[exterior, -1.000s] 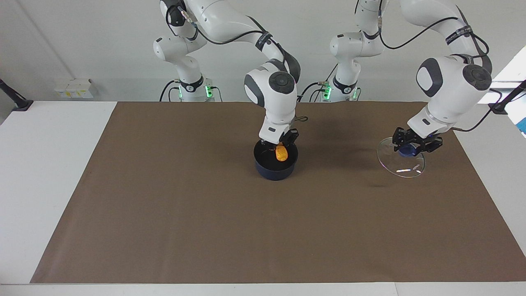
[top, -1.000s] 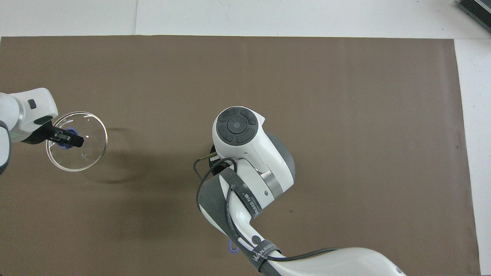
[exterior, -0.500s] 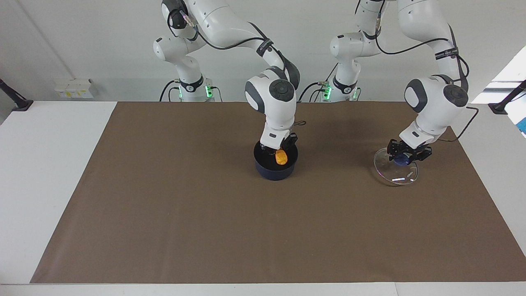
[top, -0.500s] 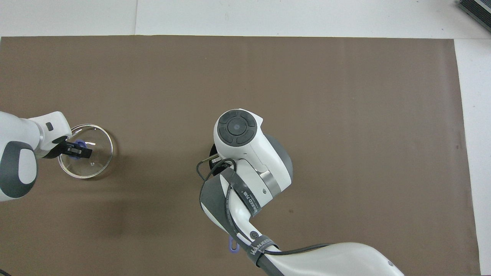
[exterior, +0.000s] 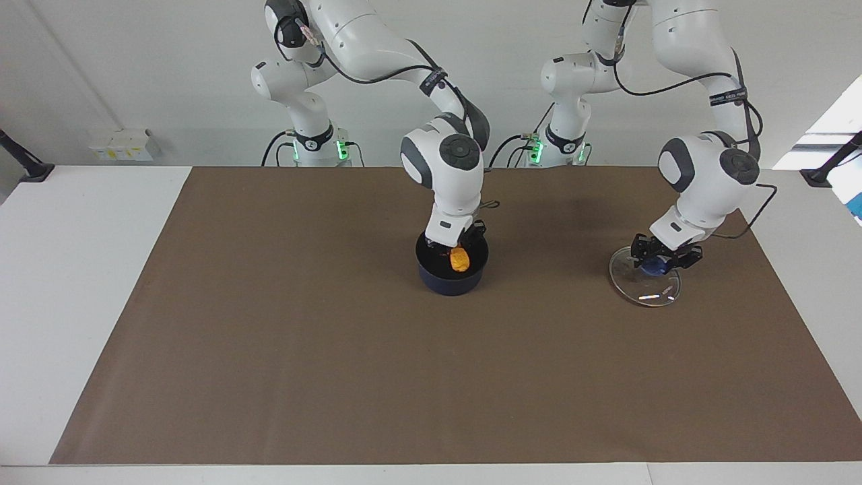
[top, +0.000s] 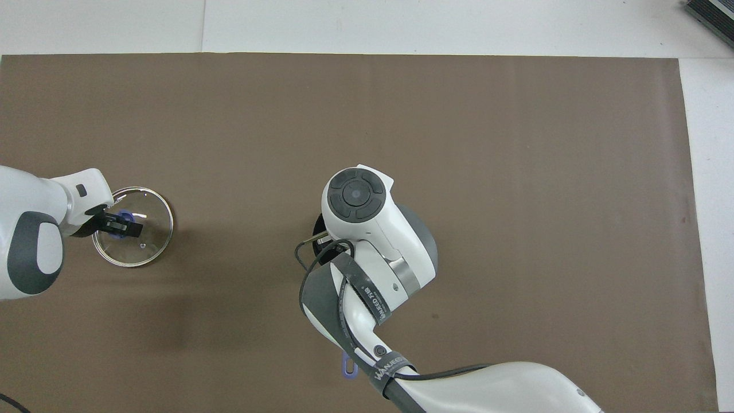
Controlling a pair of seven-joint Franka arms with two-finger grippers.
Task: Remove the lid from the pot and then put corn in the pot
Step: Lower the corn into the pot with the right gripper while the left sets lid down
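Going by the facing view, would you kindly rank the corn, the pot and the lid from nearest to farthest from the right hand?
1. The corn, held in the right hand.
2. The pot, directly beneath.
3. The lid, toward the left arm's end, under the left hand.

The round clear glass lid [top: 137,238] with its metal rim lies on the brown mat [top: 459,143], toward the left arm's end of the table. The left gripper [top: 121,225] sits at the lid's blue centre knob [top: 123,218], fingers opening around it. The right arm's white wrist housing [top: 373,229] covers the middle of the mat, with only a dark sliver of the navy-blue pot [top: 317,229] showing at its edge.
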